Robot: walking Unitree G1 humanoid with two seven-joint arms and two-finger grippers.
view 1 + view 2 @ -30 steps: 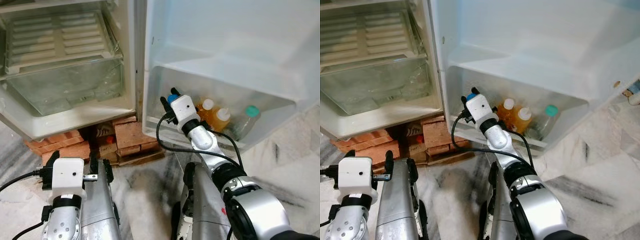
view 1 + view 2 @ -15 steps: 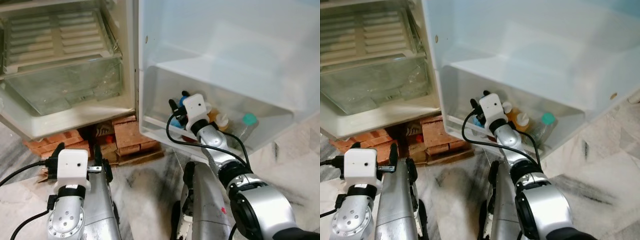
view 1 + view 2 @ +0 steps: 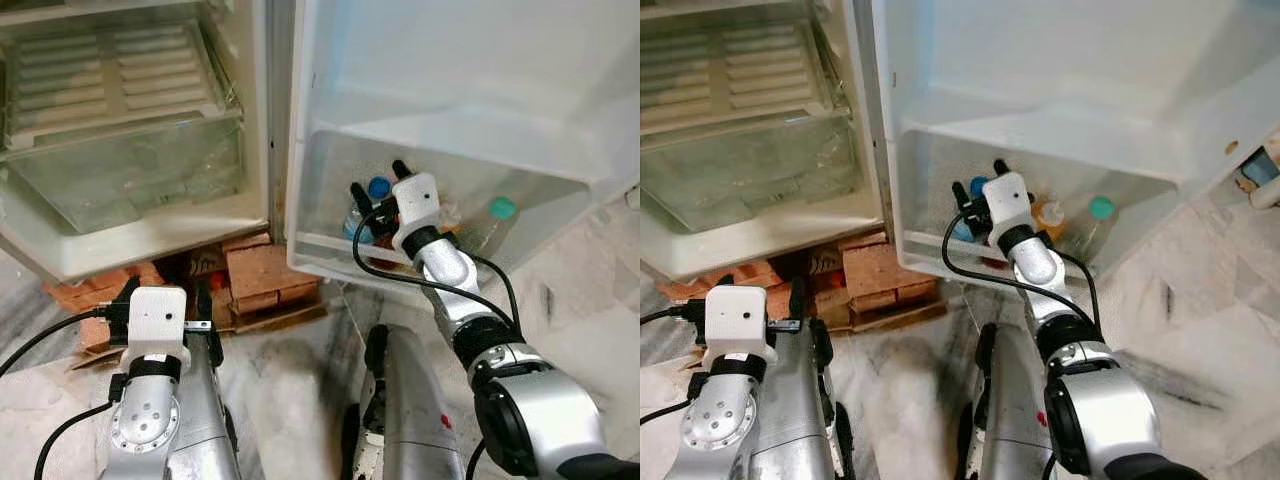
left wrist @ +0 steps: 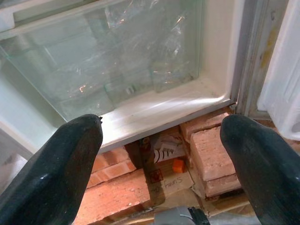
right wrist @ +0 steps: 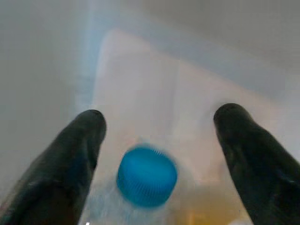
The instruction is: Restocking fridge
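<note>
Since a second ago the right gripper (image 5: 154,154) has let go: its fingers (image 5: 75,159) stand wide apart above the blue-capped clear plastic bottle (image 3: 372,200), apparently seated in the white fridge-door shelf (image 3: 330,250). Next, withdraw upward. Left gripper (image 4: 161,159) idles open.

A clear plastic crisper drawer (image 3: 130,180), rough red bricks (image 3: 262,272) and a glossy white plastic door shelf (image 3: 330,255) are seen.
</note>
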